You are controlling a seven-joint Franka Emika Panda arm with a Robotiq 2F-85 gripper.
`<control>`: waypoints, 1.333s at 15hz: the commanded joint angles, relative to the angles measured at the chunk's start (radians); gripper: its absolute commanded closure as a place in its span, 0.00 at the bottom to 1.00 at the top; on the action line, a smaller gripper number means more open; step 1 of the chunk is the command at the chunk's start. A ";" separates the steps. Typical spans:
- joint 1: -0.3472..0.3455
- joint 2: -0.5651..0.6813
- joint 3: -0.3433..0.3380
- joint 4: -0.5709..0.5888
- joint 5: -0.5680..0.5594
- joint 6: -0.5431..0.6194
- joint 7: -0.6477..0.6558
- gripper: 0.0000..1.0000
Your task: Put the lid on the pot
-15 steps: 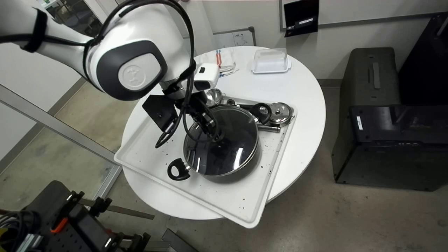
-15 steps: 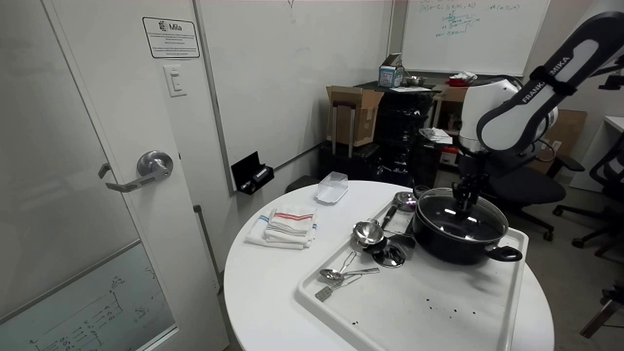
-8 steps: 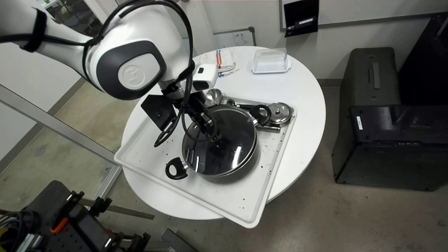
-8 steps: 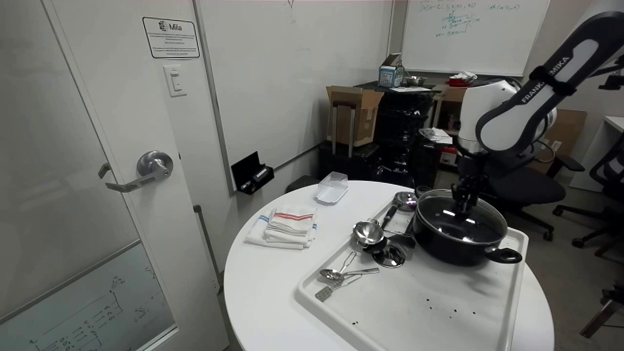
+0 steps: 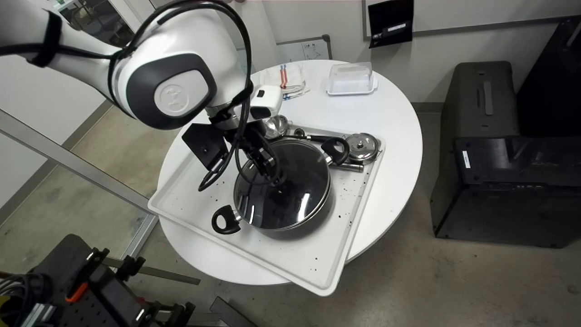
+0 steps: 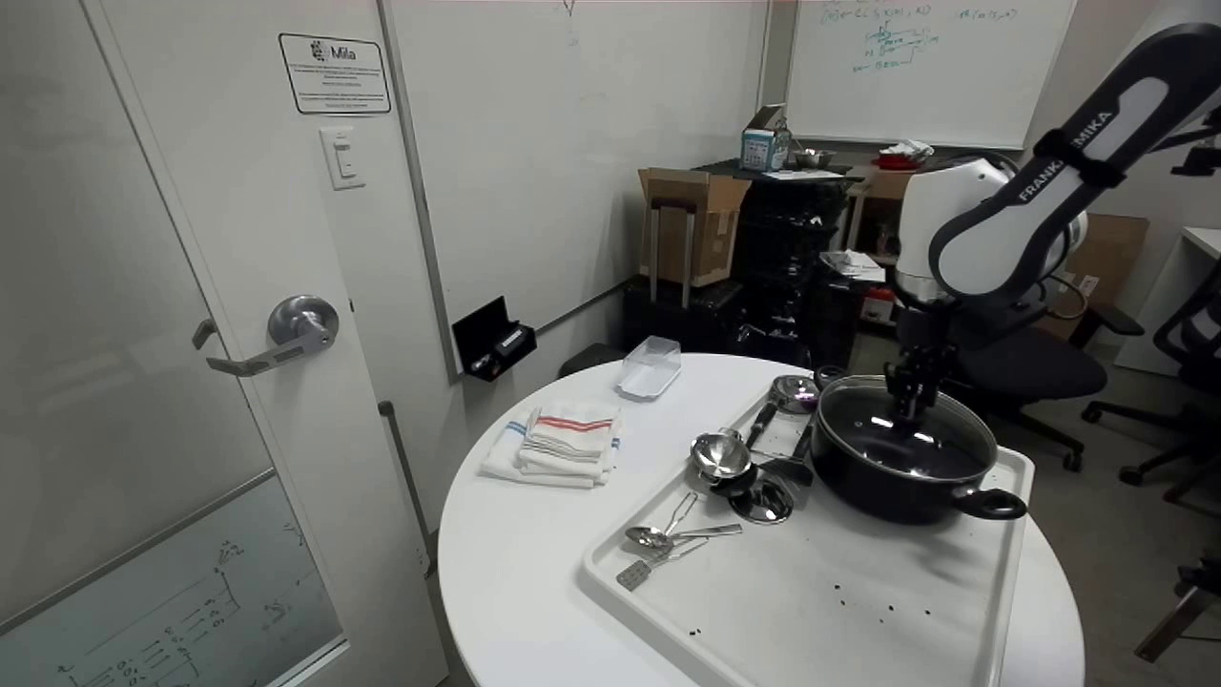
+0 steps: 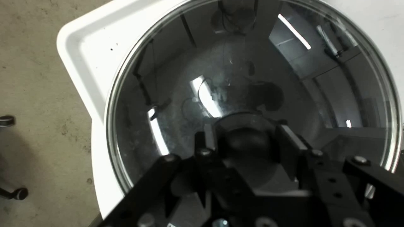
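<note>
Together, the pot (image 6: 882,494), the lid (image 6: 914,450) and the tool (image 6: 910,410) have shifted slightly since the earlier frame: in an exterior view, toward the near right edge of the tabletop (image 6: 515,563). The pot stands upright on a tray (image 6: 792,592), close to the tabletop's right edge, and the lid covers its mouth, with the tool down at the middle. A spoon (image 6: 650,537) and a slotted turner (image 6: 632,573) lie at the tray's left corner. Folded towels (image 6: 563,447) sit toward the tabletop's left edge, and a clear box (image 6: 651,368) sits near the far edge.

In an exterior view, the same small shift runs toward the tabletop's left edge. A black handle (image 5: 230,220) points to that side, and a round metal piece (image 5: 361,146) lies toward the right edge. The tray's nearest corner juts past the tabletop's near edge.

In the wrist view, the lid spreads widest, and the tool is narrowed on it: its fingers (image 7: 293,137) stand on either side of the dark knob (image 7: 247,140), gripping it. Beside the lid show a corner of the tray and, below that, the tabletop's edge.
</note>
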 commanded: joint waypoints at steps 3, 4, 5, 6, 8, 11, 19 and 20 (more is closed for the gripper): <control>-0.014 -0.006 0.016 0.021 0.011 -0.042 -0.013 0.70; -0.013 -0.005 0.016 0.021 0.010 -0.041 -0.012 0.33; -0.013 -0.005 0.016 0.022 0.011 -0.042 -0.012 0.25; -0.013 -0.006 0.016 0.022 0.011 -0.041 -0.012 0.19; -0.014 -0.008 0.017 0.024 0.011 -0.038 -0.013 0.05; -0.012 -0.016 0.018 0.020 0.009 -0.025 -0.013 0.00; -0.013 -0.098 0.040 -0.036 0.008 -0.002 -0.042 0.00; -0.011 -0.114 0.042 -0.048 0.005 0.001 -0.045 0.00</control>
